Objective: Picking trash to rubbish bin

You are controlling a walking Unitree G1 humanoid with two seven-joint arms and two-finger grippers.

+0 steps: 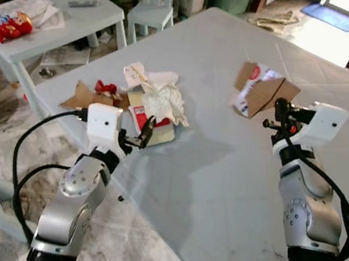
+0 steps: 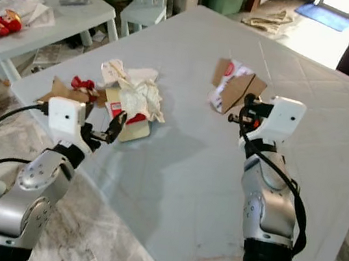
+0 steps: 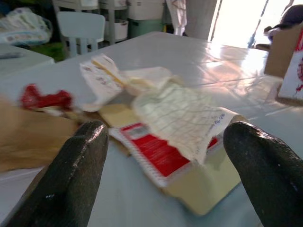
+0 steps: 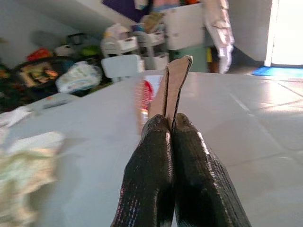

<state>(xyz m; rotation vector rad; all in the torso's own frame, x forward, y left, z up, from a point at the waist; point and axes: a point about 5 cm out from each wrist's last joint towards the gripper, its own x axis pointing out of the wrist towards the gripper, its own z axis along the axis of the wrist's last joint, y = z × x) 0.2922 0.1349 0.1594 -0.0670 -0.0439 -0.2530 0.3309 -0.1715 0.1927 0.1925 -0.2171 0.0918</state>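
A large pale grey-white table (image 1: 220, 177) spreads across the room, its top glossy where daylight strikes the far end. That light comes from a bright doorway (image 4: 288, 33) ahead, with a blue mat (image 1: 339, 17) on the floor before it. Off to one side stands a smaller white table (image 1: 79, 21) carrying papers and a red packet (image 1: 9, 26), and beyond it a white child's chair (image 1: 156, 0). The floor (image 1: 138, 243) is marbled stone in grey and white. Cluttered shelves (image 4: 42, 66) line the shaded back wall.
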